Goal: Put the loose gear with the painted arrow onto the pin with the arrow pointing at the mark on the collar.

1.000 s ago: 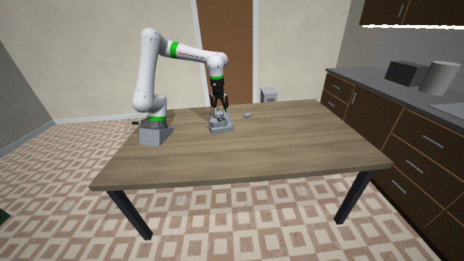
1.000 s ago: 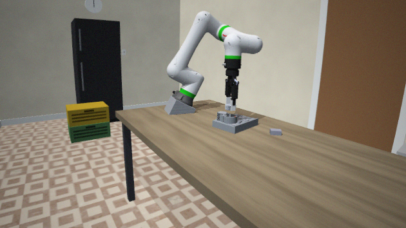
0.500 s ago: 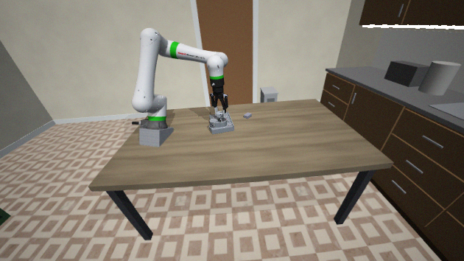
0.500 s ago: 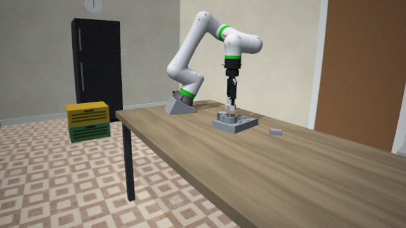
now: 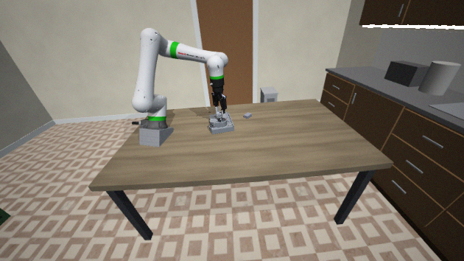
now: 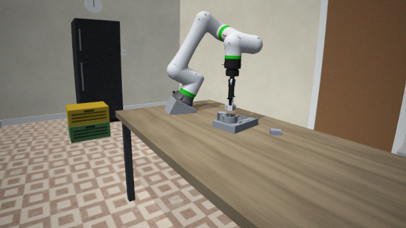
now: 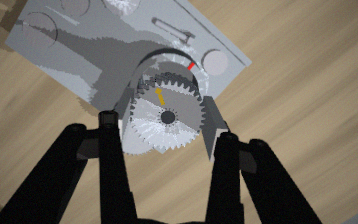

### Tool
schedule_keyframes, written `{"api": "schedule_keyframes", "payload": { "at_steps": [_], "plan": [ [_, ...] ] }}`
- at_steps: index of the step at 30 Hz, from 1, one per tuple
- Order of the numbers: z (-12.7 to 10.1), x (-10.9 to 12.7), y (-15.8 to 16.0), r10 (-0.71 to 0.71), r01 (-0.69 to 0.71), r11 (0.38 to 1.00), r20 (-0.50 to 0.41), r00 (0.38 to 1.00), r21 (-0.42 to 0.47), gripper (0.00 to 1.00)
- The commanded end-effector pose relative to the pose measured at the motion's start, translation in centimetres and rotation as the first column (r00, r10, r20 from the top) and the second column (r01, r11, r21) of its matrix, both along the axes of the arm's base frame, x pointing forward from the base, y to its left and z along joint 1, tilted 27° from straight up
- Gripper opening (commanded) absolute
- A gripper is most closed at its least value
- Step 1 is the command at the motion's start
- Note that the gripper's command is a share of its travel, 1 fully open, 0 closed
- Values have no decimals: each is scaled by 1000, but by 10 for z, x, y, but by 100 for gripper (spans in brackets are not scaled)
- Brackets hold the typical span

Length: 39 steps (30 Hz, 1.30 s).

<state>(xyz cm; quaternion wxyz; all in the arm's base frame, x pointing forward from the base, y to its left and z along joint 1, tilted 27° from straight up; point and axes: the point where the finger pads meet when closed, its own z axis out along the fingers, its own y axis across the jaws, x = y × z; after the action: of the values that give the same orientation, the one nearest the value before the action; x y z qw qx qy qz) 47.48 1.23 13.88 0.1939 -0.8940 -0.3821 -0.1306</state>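
While the jaws clench the gear (image 7: 167, 116) just above the timing case (image 7: 75, 55) (loose on tabletop), rotate so arrow (image 7: 160, 96) meets collar's red mark (image 7: 191, 66), then lower slow & straight w/o side-push.

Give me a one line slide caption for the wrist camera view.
Gripper holds the arrow-marked gear above the timing case, near the collar's red mark.

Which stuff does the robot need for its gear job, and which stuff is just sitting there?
Needed for the job:
- gripper, its fingers shut on the gear
- gear with the yellow arrow
- red mark on the collar
- timing case

Just lying about:
- small grey block on the table
- yellow and green crates on the floor
- dark box and cylinder on the counter
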Motion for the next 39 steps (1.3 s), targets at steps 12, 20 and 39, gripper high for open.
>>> {"api": "schedule_keyframes", "payload": {
  "at_steps": [12, 20, 39],
  "plan": [
    [0, 0, 0, -374, 382, 924, -196, 906, -1, 0],
    [0, 0, 0, -538, 554, 832, -289, 792, -31, 0],
    [0, 0, 0, -826, 881, 428, -482, 291, -202, 0]
  ]
}}
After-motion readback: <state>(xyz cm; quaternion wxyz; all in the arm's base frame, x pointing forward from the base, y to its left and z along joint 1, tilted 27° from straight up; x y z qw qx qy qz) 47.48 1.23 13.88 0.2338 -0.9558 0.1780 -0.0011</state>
